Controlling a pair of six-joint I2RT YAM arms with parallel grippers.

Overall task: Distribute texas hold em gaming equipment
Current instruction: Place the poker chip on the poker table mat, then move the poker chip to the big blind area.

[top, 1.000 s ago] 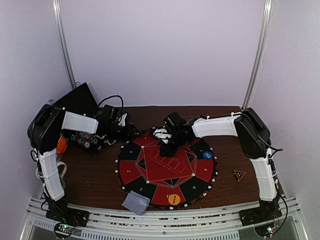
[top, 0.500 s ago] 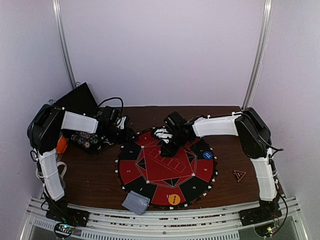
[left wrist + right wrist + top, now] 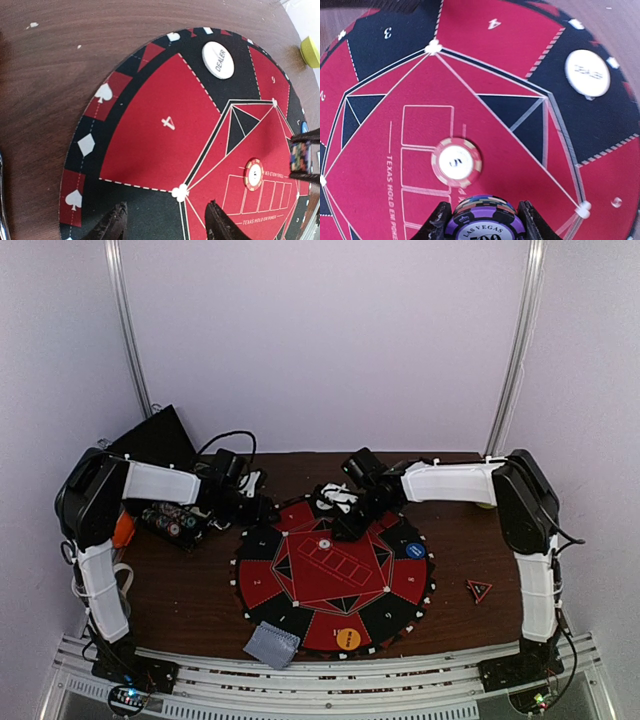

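**One chip dropped mid-mat, right arm backing off with the rest**

Top view: a red-and-white striped poker chip (image 3: 323,543) now lies mid-frame on the round red-and-black felt mat (image 3: 262,580), where none showed a second ago. The right jaws have pulled back toward upper centre. One placement looks done, more to go.

Left wrist: left jaws open and empty, low over the mat. White round dealer disc (image 3: 218,60) sits upper centre.

Right wrist: right jaws grip a short purple-topped chip stack (image 3: 485,222), cut off at the bottom edge, so the count is unreadable.
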